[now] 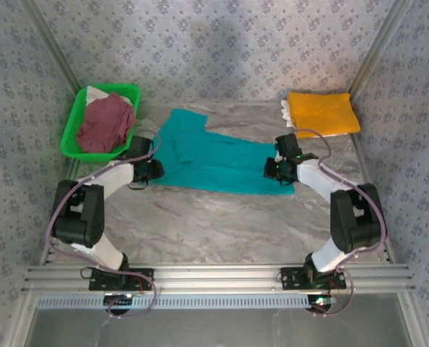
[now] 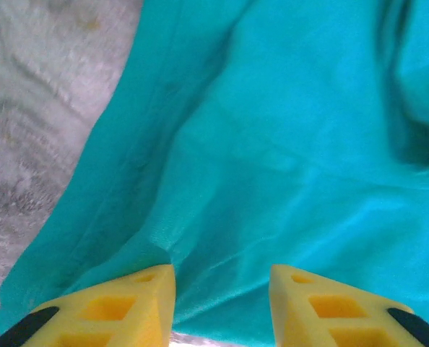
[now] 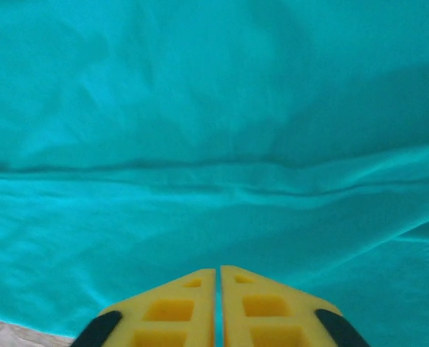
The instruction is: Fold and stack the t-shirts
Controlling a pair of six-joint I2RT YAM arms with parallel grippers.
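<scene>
Yellow fingertips (image 2: 139, 303) low over the teal t-shirt (image 1: 214, 163), one arm at each end of it.
Left gripper (image 2: 222, 278) up close: jaws apart, teal cloth puckering at one tip, bare table (image 2: 41, 108) showing past the shirt's edge. Right gripper (image 3: 218, 273): jaws pressed together low over the same shirt, with a long crease running across ahead of them. Whether cloth is pinched between them, can't tell. The overhead camera gives what the wrists miss: the teal shirt lies spread across the middle of the table, left gripper at its near left corner, right gripper at its right end. The orange-yellow t-shirt (image 1: 321, 112) lies folded at the far right corner. The maroon t-shirt (image 1: 106, 123) is heaped in the green basket (image 1: 74, 119) at the far left corner.
</scene>
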